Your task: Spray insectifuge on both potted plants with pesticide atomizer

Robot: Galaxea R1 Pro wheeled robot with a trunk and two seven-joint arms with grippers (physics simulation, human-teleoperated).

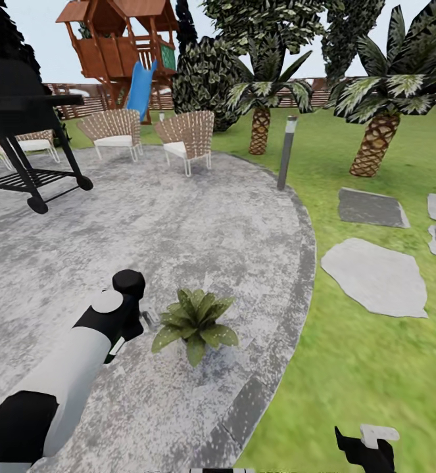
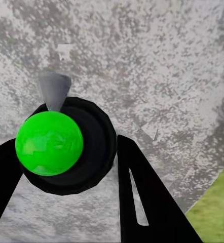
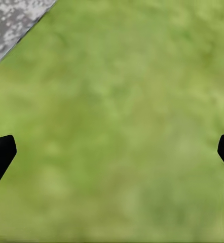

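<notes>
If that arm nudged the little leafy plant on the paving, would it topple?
Probably not. The potted plant sits low and spreads wide on the flat patio, so it should slide rather than tip. Its leaves look thin, so they would likely bend before anything underneath moved.

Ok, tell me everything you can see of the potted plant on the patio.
The potted plant is a low rosette of broad pointed green leaves, paler along the edges, spreading outward and hiding its pot. It sits upright on the grey speckled patio, close to the paving's curved dark border. The left arm's tool is just beside its leaves; whether they touch cannot be told.
</notes>
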